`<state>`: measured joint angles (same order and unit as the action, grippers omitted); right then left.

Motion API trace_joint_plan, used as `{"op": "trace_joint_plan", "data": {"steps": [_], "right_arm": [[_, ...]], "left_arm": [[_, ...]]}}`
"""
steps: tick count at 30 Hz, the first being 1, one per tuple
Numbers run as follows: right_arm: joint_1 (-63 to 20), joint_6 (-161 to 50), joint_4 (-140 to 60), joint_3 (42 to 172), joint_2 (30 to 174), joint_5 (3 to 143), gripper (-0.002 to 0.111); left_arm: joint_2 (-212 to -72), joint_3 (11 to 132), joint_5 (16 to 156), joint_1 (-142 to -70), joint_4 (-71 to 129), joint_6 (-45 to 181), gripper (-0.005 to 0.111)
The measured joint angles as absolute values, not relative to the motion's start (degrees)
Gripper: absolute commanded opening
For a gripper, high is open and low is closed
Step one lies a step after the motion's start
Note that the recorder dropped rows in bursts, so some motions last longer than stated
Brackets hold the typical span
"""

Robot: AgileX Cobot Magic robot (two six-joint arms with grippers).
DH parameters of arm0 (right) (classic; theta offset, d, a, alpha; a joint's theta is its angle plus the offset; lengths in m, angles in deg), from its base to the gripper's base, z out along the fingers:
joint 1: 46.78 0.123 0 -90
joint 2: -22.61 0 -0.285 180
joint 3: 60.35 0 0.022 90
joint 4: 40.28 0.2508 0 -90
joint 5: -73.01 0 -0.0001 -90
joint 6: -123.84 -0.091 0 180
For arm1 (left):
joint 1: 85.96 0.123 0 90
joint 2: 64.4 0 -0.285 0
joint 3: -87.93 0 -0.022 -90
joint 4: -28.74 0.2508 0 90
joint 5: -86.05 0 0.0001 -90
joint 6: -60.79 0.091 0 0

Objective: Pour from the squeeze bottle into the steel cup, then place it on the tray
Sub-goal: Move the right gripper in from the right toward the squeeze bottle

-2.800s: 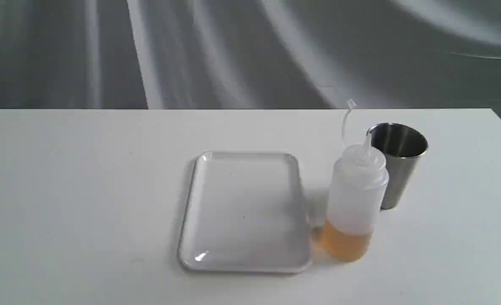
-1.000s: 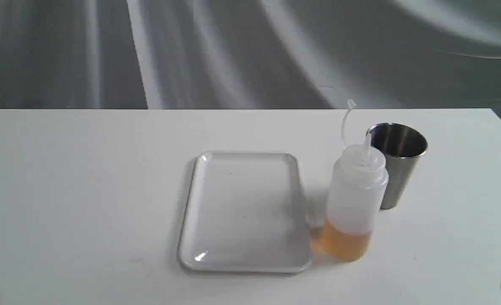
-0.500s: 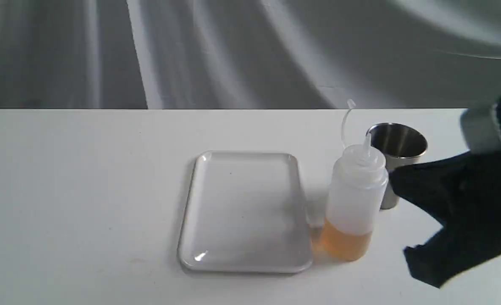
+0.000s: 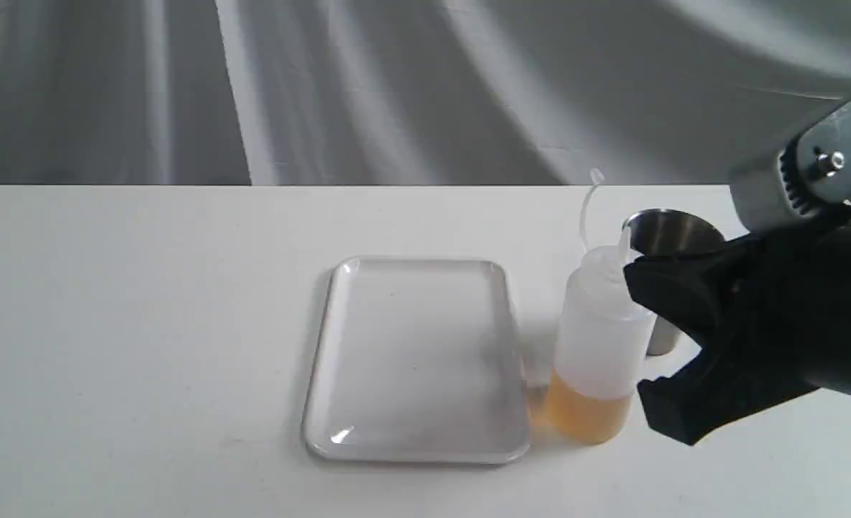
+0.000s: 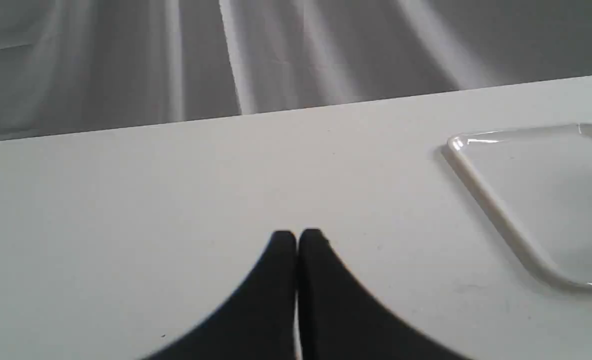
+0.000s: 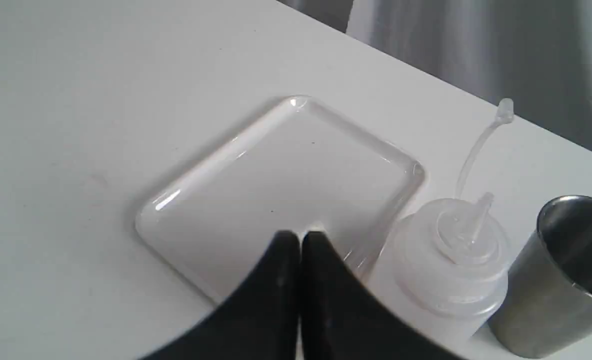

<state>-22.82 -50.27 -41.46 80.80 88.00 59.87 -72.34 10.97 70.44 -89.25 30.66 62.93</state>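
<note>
Right claw [image 6: 301,235] swung in from the right, tips pressed together; squeeze bottle [image 4: 601,338] stands on the tabletop [image 4: 144,324] just right of the tray [image 4: 414,457]. I'd open wide, grab mid-body, dodging the steel cup [image 4: 673,232]

Entered from right edge: right gripper [image 4: 644,344]. Not in frame at first, then a dark corner, now just beside squeeze bottle [image 4: 598,338], upper fingertip overlapping its shoulder; contact unclear. Now covers most of steel cup [image 4: 673,230]; only rim and base sliver showing.
</note>
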Motion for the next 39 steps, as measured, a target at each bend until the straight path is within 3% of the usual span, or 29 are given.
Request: {"op": "trace_joint_plan", "data": {"steps": [14, 25, 39], "right_arm": [[-22.8, -50.3, -35.2, 62.4, 88.0, 76.4, 0.000], [-22.8, -25.3, 1.3, 53.9, 97.9, 100.2, 0.000], [-22.8, -32.1, -9.5, 53.7, 107.9, 108.5, 0.000]], "left_arm": [[-72.3, 11.0, 70.4, -89.3, 30.7, 62.9, 0.000], [-72.3, 11.0, 70.4, -89.3, 30.7, 62.9, 0.000], [-72.3, 11.0, 70.4, -89.3, 30.7, 62.9, 0.000]]}}
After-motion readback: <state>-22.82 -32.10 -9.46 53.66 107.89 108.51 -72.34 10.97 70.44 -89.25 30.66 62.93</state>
